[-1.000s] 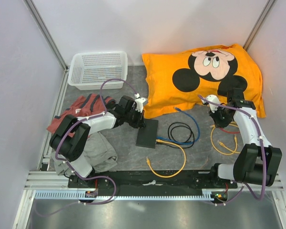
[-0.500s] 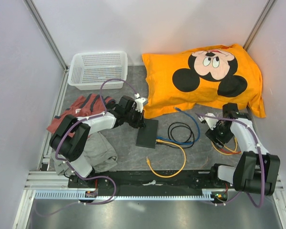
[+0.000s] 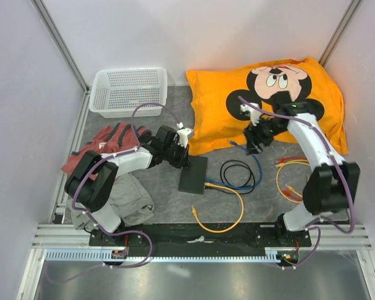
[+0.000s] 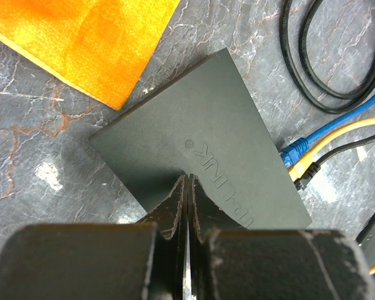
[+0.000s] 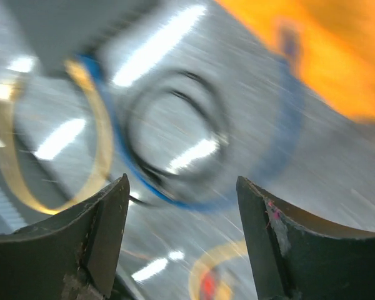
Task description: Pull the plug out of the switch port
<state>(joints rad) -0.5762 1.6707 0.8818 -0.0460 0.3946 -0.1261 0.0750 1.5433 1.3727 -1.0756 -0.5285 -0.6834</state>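
The switch [image 3: 193,174] is a flat black box lying on the grey table, and it fills the left wrist view [image 4: 194,144]. My left gripper [image 3: 186,162] is shut, its tips [image 4: 188,179] pressed down on the switch's top near its edge. A blue plug [image 4: 294,152], a yellow one [image 4: 302,167] and a black one [image 4: 301,182] sit side by side at the switch's edge [image 3: 207,184]. My right gripper [image 3: 254,145] hangs open over the table by the pillow's front edge, apart from the plugs. Its view is motion-blurred, with nothing between the fingers [image 5: 181,184].
A black cable coil [image 3: 237,174], a blue cable [image 3: 255,164] and a yellow cable [image 3: 222,215] lie right of the switch. Yellow and red cables [image 3: 294,181] lie further right. Orange pillow [image 3: 269,100] behind, white basket [image 3: 128,90] back left, cloths [image 3: 106,147] left, black rail [image 3: 200,234] in front.
My right gripper has opened and swung from the right-hand cables up and left to the pillow's front edge. The left gripper has stayed shut on top of the switch.
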